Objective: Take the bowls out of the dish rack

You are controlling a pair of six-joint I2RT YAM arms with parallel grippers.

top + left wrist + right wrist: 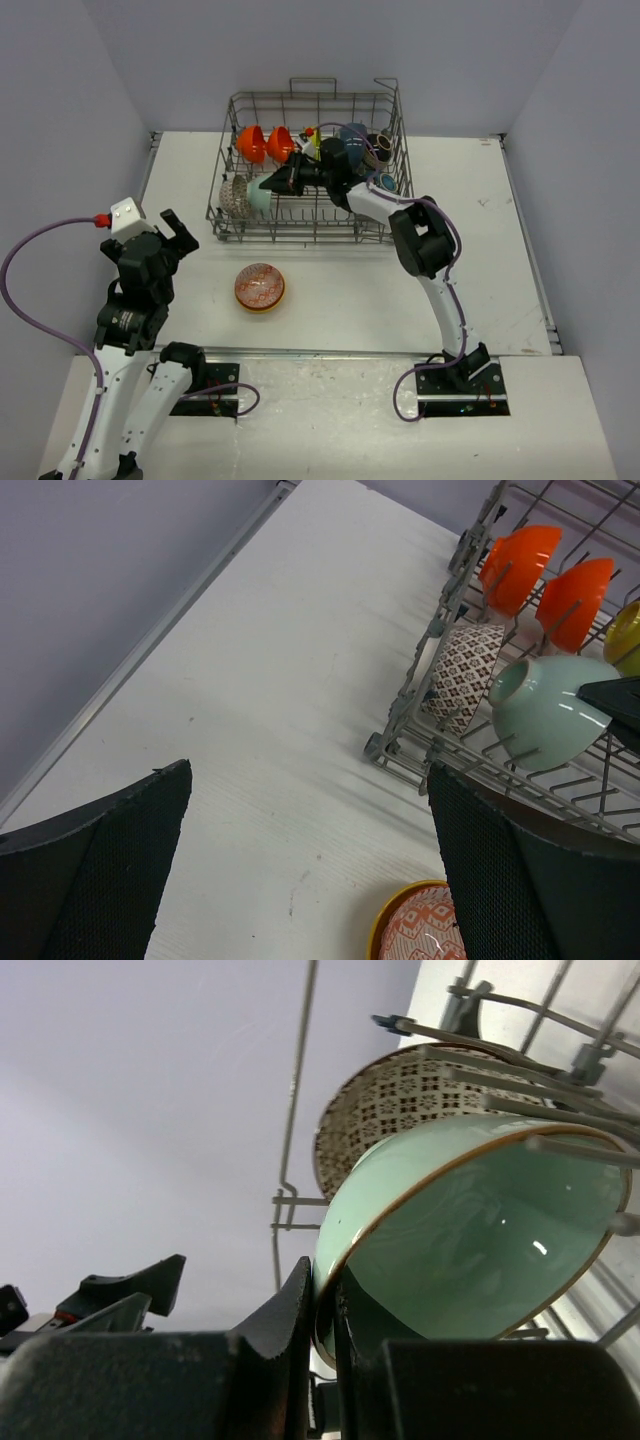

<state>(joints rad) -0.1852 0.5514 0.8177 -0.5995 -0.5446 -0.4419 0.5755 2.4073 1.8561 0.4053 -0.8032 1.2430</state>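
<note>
Reaching deep into the dish rack point(222, 190) with the right gripper point(287, 180), down in its left front part. Pinching the rim of the mint bowl point(258, 196) there, one finger inside and one outside, jaws all but closed on the thin edge. Standing on edge among the rack's wires, tilted, mouth turned towards the gripper. Just beside it, against the rack's left wall, a brown-patterned bowl point(233, 193), also on edge; touching or not, hard to tell. Further back along the rack's far-left side, two orange bowls, side by side on their rims. More bowls crowded at the rack's far right, partly hidden behind the right arm point(425, 240). Tight quarters around the grip: rack wire close on both sides, the front wall just below. Outside the rack, off its front-left corner, hovering over the table point(480, 260) with the left gripper point(172, 235), fingers spread wide, nothing between them. In front of the rack, well apart from its front wall, a zigzag bowl point(260, 287) sitting mouth up on the tabletop. Open white surface running along the rack's front wall on both sides of that bowl, and more past the rack's right wall
</note>
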